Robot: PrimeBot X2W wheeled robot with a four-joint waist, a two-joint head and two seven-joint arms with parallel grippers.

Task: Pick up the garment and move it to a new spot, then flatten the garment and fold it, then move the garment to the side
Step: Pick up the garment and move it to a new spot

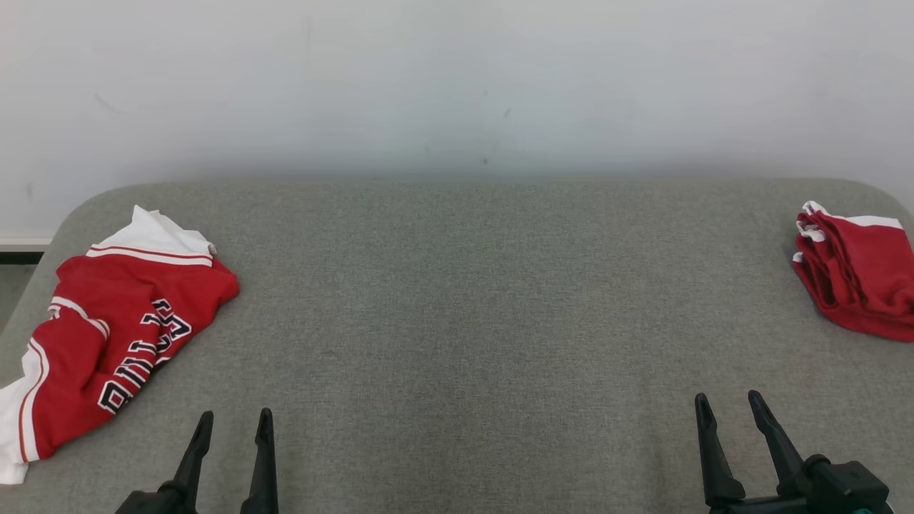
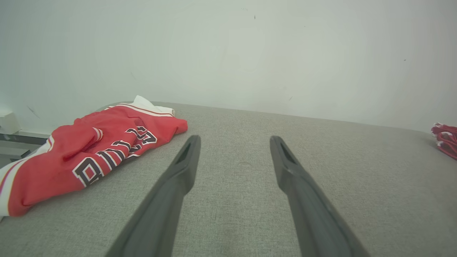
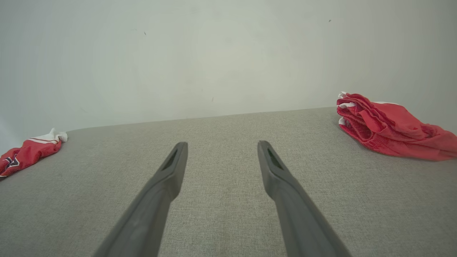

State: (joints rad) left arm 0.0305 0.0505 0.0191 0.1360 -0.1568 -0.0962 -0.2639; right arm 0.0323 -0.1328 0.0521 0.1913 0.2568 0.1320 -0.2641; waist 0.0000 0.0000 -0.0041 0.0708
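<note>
Left fingers (image 1: 264, 457) and right fingers (image 1: 712, 450) stand spread and empty, low over the worktop (image 1: 457, 300). The crumpled jersey (image 1: 121, 321) lies just left of the left fingers; a folded garment (image 1: 857, 278) sits well right of the right ones. Best to swing left, pinch a raised fold of the jersey, then lift.

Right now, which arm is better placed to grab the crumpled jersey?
Left. The crumpled jersey lies on the left of the grey surface, just ahead and outboard of the open left hand. The open right hand sits far across, nearer the folded red garment.
</note>
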